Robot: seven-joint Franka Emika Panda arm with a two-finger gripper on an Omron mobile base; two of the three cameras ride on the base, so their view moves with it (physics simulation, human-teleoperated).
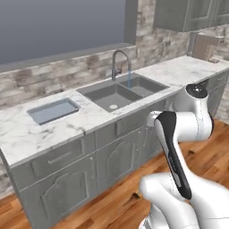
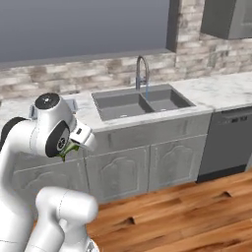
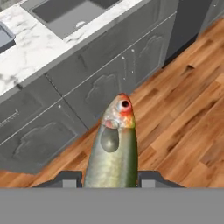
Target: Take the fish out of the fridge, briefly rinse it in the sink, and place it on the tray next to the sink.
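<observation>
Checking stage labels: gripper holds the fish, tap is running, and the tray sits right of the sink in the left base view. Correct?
One slip: in the left base view the tray lies left of the sink, not right. The rest holds: the hand view shows the gripper shut on the fish, and water runs from the faucet.

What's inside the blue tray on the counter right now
Nothing shows inside the tray; its bare floor is visible. The fish is pinched in the tool, out over the wooden floor.
</observation>
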